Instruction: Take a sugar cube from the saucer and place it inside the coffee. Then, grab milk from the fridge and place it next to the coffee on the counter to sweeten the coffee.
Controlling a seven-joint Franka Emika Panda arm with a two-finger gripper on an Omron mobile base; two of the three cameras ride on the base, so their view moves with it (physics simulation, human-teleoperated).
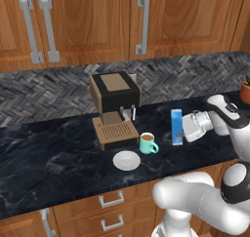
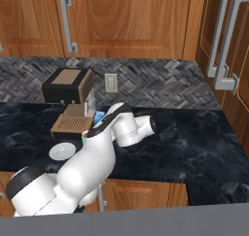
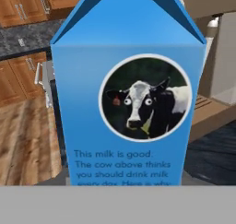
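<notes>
The milk [image 1: 176,123] is a tall blue carton, upright on or just above the counter [image 1: 49,158], a little right of the coffee [image 1: 147,143]. My gripper [image 1: 181,132] reaches it from the right and is shut on its side. Seen close in the hand view, the milk [image 3: 129,103] shows its cow picture and hides the fingertips. The coffee is a teal mug with brown liquid, its handle pointing right. The white saucer [image 1: 126,160] lies just in front of and left of the mug, with nothing visible on it. The sugar cube and the fridge are out of view.
A brown-and-black coffee machine [image 1: 114,109] stands behind and left of the mug, close to the carton's left. A potted plant [image 1: 245,92] sits at the far right of the counter. Wooden cabinets hang above; drawers lie below the front edge. My own arm [image 2: 97,152] covers the mug from the right base camera.
</notes>
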